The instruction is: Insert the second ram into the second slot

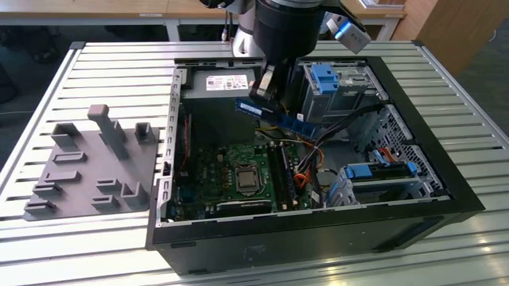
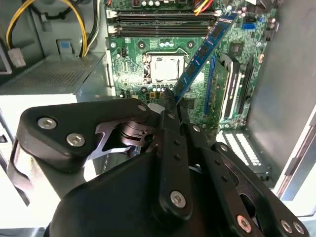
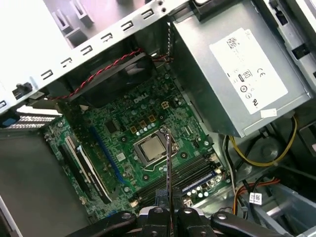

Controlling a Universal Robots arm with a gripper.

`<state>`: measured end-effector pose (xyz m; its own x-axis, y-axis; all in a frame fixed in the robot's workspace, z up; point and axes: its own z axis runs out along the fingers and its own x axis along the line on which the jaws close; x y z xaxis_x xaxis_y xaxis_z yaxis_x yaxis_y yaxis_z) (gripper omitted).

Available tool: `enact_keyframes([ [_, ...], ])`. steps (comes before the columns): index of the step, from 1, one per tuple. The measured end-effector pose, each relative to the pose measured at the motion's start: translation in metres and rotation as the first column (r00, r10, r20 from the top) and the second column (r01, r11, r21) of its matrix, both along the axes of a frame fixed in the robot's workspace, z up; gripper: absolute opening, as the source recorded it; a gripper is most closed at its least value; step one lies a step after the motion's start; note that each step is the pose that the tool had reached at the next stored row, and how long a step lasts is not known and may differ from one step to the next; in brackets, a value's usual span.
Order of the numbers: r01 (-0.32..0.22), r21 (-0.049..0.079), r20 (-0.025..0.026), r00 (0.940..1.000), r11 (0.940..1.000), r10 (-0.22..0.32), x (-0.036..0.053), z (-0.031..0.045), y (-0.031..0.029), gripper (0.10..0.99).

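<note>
You see the gripper (image 1: 266, 94) closed tight near the middle of the second ram (image 1: 280, 118), with the fingers (image 2: 170, 101) pressing the blue board from both sides. The stick hangs in the air inside the open computer case (image 1: 469, 199), tilted, with one end lower and toward the exterior view's right. It is above the motherboard (image 1: 208, 179) and touches nothing there. In the first wrist view you look at it from the edge, so it is only a thin line (image 3: 168, 163) over the processor socket (image 3: 150, 148).

Around it, the power supply (image 1: 226, 82) stands at the far side of the case. A drive cage with a blue latch (image 1: 325, 77) is just beside the ram on the exterior view's right. Orange and yellow cables (image 1: 306, 161) lie under the lower end, near the memory slots (image 1: 282, 173). On the slatted table (image 1: 95, 59) a grey parts holder (image 1: 87, 161) sits outside the case on the exterior view's left.

The arm covers the far middle of the case. The black gripper body hides the held part of the ram in the second wrist view. You cannot tell from these views if another stick is sitting in the slots (image 2: 163, 19)
</note>
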<state>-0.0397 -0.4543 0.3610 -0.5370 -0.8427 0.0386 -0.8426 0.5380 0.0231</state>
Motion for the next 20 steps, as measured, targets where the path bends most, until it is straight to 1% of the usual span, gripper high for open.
enact_keyframes([
  [3,0.043,-0.006,0.0001,0.9991,0.9991,-0.043,0.0000,-0.0005,0.0000,0.137],
  [5,0.072,-0.010,0.0003,0.9974,0.9973,-0.072,0.0000,-0.0009,0.0000,0.137],
  [10,0.142,-0.020,0.0014,0.9898,0.9896,-0.142,0.0000,-0.0017,0.0000,0.137],
  [12,0.170,-0.024,0.0021,0.9855,0.9852,-0.170,0.0000,-0.0021,0.0000,0.137],
  [15,0.211,-0.031,0.0033,0.9774,0.9770,-0.211,0.0000,-0.0026,0.0000,0.137],
  [18,0.253,-0.037,0.0047,0.9674,0.9667,-0.253,0.0000,-0.0031,0.0000,0.137],
  [20,0.283,-0.040,0.0056,0.9592,0.9584,-0.283,-0.0001,-0.0035,0.0000,0.137],
])
